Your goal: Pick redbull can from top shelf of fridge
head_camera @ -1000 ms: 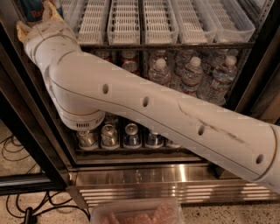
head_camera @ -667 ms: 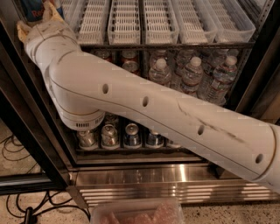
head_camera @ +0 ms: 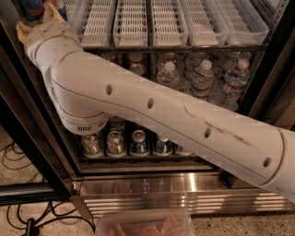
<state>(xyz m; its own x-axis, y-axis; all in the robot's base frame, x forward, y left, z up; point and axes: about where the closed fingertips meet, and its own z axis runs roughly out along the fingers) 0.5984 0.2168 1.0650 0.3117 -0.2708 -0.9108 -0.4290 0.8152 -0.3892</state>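
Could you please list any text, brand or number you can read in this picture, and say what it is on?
Tall slim blue-and-silver can, top left by the claw: red lettering, cut off, not readable.
Clear plastic water bottles: labels too blurred.
Metal cans on the lowest rack: only tops show, no text.
Nothing can be quoted.

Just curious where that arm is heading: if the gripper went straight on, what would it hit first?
Probably the redbull can at the left end of the top shelf: the gripper, in the picture's top-left corner, points up toward it. They look close or touching, but depth is unclear.
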